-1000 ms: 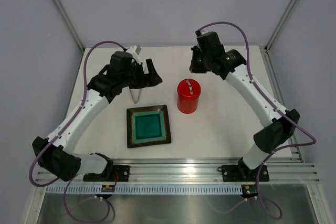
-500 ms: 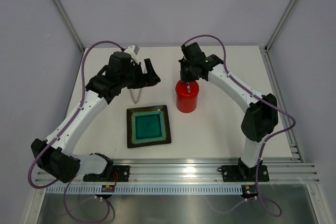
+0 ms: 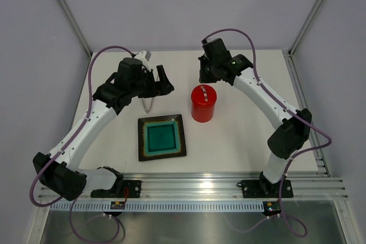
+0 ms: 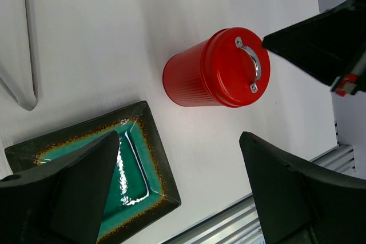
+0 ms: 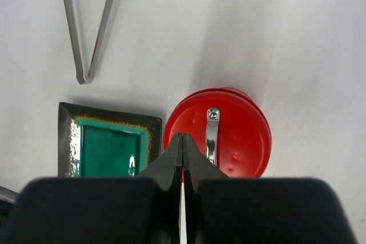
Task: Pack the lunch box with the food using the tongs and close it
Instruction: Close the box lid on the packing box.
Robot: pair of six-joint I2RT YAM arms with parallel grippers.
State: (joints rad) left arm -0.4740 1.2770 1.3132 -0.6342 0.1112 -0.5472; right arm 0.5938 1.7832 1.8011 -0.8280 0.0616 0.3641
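Observation:
The red lunch box [image 3: 203,104] stands upright on the table with its lid on, metal handle on top [image 4: 250,64]. My right gripper [image 3: 206,76] is shut and holds nothing. It hovers just above the lunch box; in the right wrist view its tips [image 5: 183,136] lie over the lid's left part, beside the handle. The silver tongs [image 3: 147,104] lie on the table left of the lunch box [image 5: 220,135], partly under my open, empty left gripper [image 3: 158,86]. The tongs [image 5: 70,21] show as a narrow V. No food is in view.
A square dark plate with a teal centre [image 3: 161,120] sits in front of the tongs and left of the lunch box, with nothing on it. It also shows in both wrist views as the plate [image 4: 166,194] and the plate [image 5: 66,141]. A metal rail [image 3: 194,186] runs along the near edge.
The right gripper came in over the lunch box lid half a second ago and has since risen a little above it, staying shut. The left arm has barely moved.

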